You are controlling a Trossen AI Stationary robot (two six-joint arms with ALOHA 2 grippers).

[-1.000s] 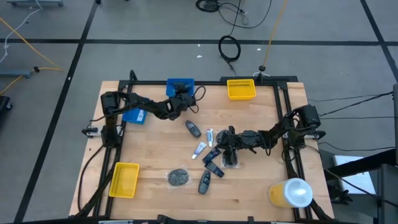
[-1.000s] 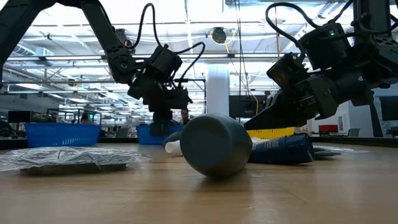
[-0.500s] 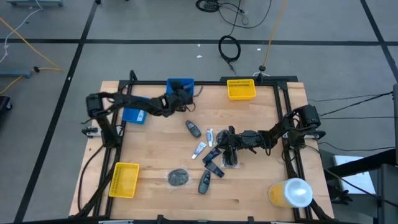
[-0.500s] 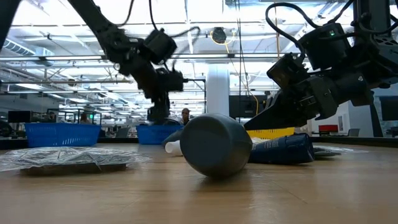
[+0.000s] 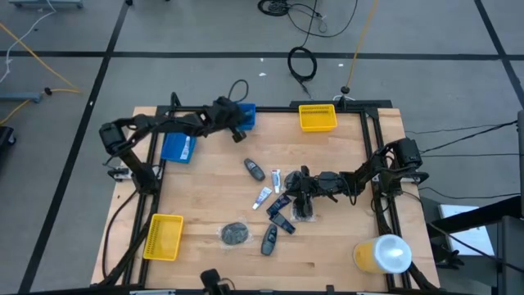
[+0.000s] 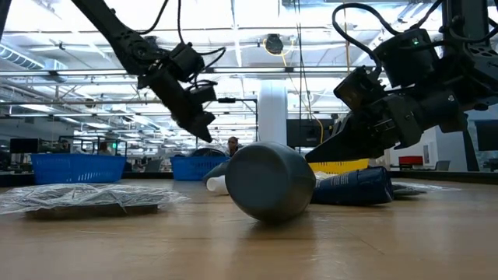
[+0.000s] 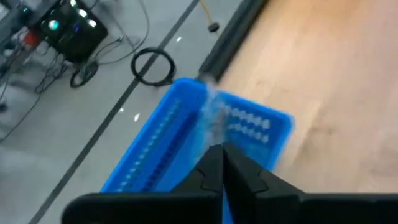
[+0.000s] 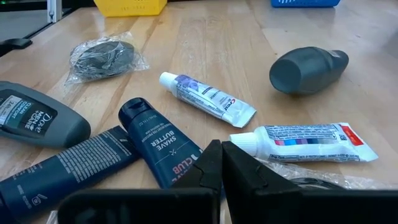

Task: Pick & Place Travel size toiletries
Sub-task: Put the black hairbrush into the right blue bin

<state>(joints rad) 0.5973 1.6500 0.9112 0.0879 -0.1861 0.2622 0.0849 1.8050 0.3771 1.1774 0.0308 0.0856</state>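
Observation:
The travel size toiletries lie mid-table: a dark grey bottle [image 5: 254, 170] [image 8: 308, 68], two white tubes [image 8: 208, 99] [image 8: 305, 143], dark tubes [image 8: 155, 149], a dark oblong bottle [image 8: 37, 121] and a wrapped round pad [image 5: 235, 233] [image 8: 102, 57]. My right gripper [image 5: 288, 190] [image 8: 221, 155] is shut low among them, between a dark tube and a white tube, with nothing between its fingers. Raised over the near-left edge of the far blue bin [image 5: 248, 115] [image 7: 186, 124], my left gripper [image 5: 238, 127] [image 7: 222, 155] [image 6: 207, 134] is shut and empty, slanting down.
A second blue bin [image 5: 176, 147] stands at the left edge. Yellow bins sit at the far right [image 5: 318, 117] and the near left [image 5: 164, 238]. A large yellow-and-white cylinder [image 5: 383, 254] stands at the near right corner. A black frame [image 5: 370, 147] borders the table.
My left gripper has stayed over the far blue bin. It has rolled and tipped from pointing steeply down to a shallower slant. The toiletries on the table have not moved.

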